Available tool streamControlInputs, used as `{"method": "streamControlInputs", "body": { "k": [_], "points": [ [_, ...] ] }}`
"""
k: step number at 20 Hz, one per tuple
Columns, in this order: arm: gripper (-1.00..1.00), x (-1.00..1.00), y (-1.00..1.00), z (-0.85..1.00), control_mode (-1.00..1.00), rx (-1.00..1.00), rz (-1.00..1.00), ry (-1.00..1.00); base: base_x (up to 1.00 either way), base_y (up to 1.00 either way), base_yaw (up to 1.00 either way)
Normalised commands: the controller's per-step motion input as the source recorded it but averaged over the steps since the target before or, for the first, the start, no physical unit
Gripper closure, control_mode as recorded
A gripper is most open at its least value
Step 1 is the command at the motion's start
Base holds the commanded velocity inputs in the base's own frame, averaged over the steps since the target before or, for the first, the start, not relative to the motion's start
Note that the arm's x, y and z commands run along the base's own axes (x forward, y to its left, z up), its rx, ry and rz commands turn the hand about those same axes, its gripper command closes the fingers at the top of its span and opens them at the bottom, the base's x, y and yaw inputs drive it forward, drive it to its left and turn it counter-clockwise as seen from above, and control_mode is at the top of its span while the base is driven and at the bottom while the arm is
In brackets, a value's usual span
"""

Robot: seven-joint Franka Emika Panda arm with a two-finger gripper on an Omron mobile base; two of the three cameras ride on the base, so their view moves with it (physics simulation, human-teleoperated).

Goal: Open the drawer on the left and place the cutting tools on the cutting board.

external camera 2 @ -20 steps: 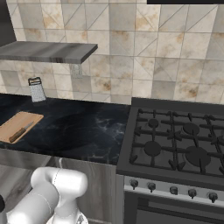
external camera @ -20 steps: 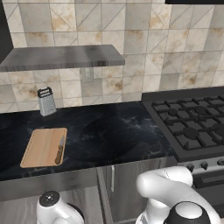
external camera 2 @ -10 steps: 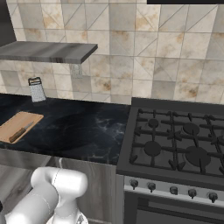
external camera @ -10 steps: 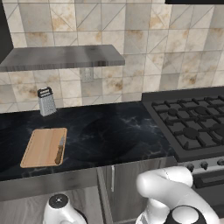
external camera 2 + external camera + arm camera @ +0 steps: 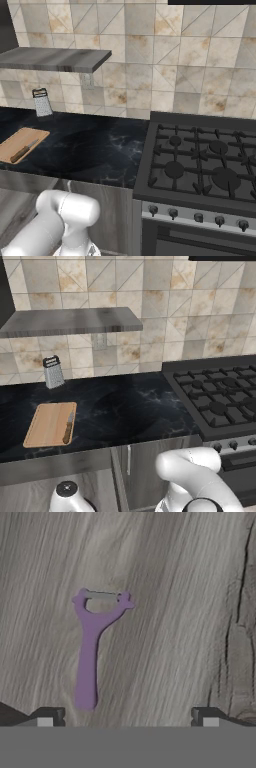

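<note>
My gripper (image 5: 127, 719) is open and looks straight down into the drawer (image 5: 170, 612), at its grey wood-grain floor. A purple Y-shaped peeler (image 5: 90, 647) lies flat there, its blade end away from me, its handle end just inside my left fingertip (image 5: 47, 717). Nothing is between the fingers. On the black counter lies the tan cutting board (image 5: 47, 423) (image 5: 22, 140). The brown-handled knife (image 5: 68, 428) (image 5: 23, 151) rests on the board's edge nearest the stove.
A metal box grater (image 5: 52, 371) (image 5: 42, 102) stands against the tiled wall behind the board. A grey shelf (image 5: 70, 321) hangs above the counter. The gas stove (image 5: 220, 401) (image 5: 200, 165) is to the right. A narrow cabinet door with a vertical handle (image 5: 129, 460) sits below the counter.
The arm's lower end in the left base view has shifted slightly right and down. Board, knife and grater have not moved.
</note>
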Motion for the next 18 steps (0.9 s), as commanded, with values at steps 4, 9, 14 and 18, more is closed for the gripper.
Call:
{"method": "streamControlInputs", "body": {
  "k": [4, 9, 14, 18],
  "points": [
    [-1.0, 0.07, 0.3, -0.01, -1.0, -0.06, 0.0, 0.01, 0.0, 0.0, 0.0],
    [-1.0, 0.02, 0.31, -0.04, -1.0, -0.05, 0.0, 0.0, 0.0, 0.0, 0.0],
    [-1.0, 0.0, 0.33, -0.12, -1.0, -0.04, 0.0, 0.01, 0.0, 0.0, 0.0],
    [-1.0, 0.03, 0.25, -0.19, -1.0, -0.02, 0.0, 0.01, 0.0, 0.0, 0.0]
  ]
}}
